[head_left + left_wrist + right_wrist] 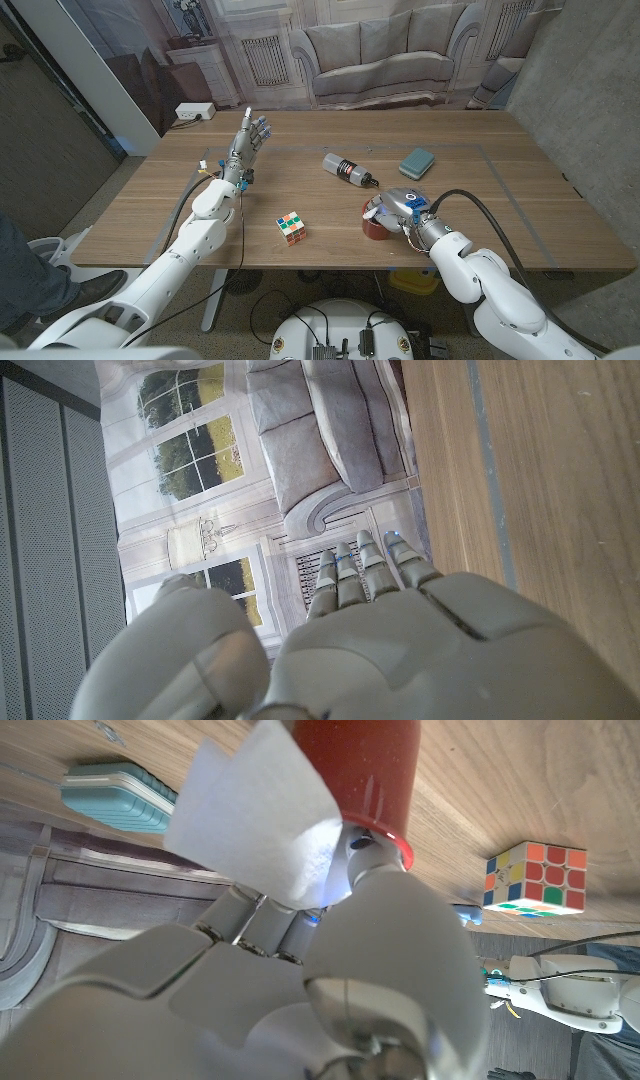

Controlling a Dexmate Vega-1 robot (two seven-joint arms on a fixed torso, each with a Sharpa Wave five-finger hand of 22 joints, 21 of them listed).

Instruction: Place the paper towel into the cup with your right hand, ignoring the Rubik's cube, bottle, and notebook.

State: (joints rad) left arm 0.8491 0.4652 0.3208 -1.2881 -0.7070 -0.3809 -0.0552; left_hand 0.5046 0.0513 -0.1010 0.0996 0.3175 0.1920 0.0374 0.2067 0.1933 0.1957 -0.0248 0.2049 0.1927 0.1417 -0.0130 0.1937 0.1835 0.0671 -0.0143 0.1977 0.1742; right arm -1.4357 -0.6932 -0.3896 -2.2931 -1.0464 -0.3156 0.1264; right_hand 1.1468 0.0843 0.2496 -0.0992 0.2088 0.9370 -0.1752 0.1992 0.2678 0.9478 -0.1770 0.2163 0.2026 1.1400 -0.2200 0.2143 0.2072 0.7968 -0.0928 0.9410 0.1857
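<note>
Hovering over the red cylindrical cup (362,770), the right hand (408,208) is seen pinching a white folded paper towel (255,825). Its corner is angled away from the cup's rim. The left hand (250,138) is held raised, fingers spread.

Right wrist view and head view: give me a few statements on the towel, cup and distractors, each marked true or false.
1. The right hand holds the white paper towel. True.
2. The towel already lies fully inside the red cylindrical cup. False: it is held at the cup's rim, outside it.
3. The left hand grips the dark plastic bottle. False: it is raised, holding nothing; the bottle lies apart on the wooden table.
4. The multicoloured Rubik's cube sits on the table to the cup's left. True.
</note>
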